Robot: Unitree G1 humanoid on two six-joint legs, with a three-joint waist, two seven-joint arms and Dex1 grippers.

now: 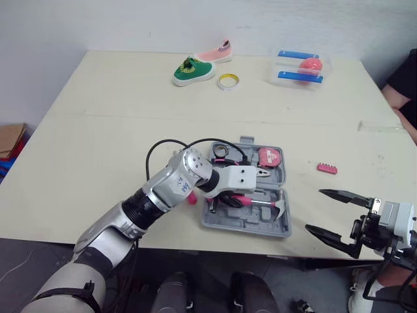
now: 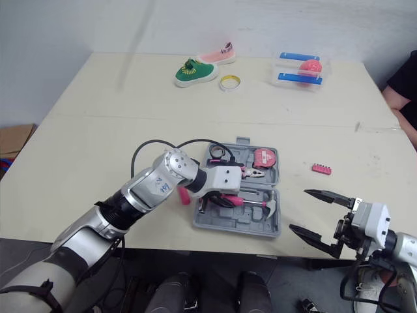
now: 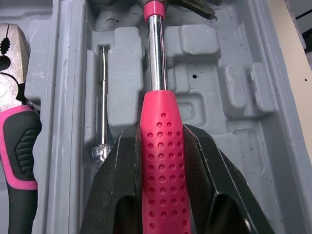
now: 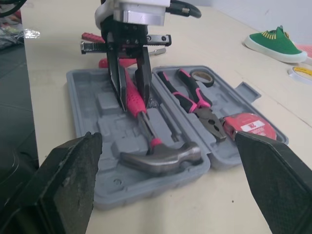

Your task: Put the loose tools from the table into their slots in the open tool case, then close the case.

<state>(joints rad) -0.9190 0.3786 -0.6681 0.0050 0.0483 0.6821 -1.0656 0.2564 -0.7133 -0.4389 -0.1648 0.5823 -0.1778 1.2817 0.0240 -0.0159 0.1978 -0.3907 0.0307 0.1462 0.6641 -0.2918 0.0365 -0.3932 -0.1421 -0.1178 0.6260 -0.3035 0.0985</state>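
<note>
– Four things lie in the tool case (image 1: pixel 246 218) on their own: the pliers (image 4: pixel 195 100), the tape measure (image 1: pixel 270 156), a roll of black tape (image 4: pixel 201 75) and a thin metal rod.

– What about the hammer (image 4: pixel 156 146)?

– It is in the case too, in the half nearest the robot. It lies along its slot. I can't tell if it is pushed all the way down.

– Who has it?

– The left gripper (image 4: pixel 130 95). Its two black fingers (image 3: pixel 122 170) squeeze the pink handle, one on each side.

– And the other one?

– The right gripper (image 1: pixel 315 210) hangs out past the case on the robot's right, well apart from it. Its fingers are spread wide and it holds nothing.

– So what is left to do?

– I think quite a bit. A little pink bit holder (image 1: pixel 327 168) lies on the table to the right of the case. Another pink thing (image 2: pixel 184 195) lies just beside the case on its left. I can't tell what that one is. Both look like they need slots. Then the hammer must be let go, and the case must be shut. It lies open now.
</note>
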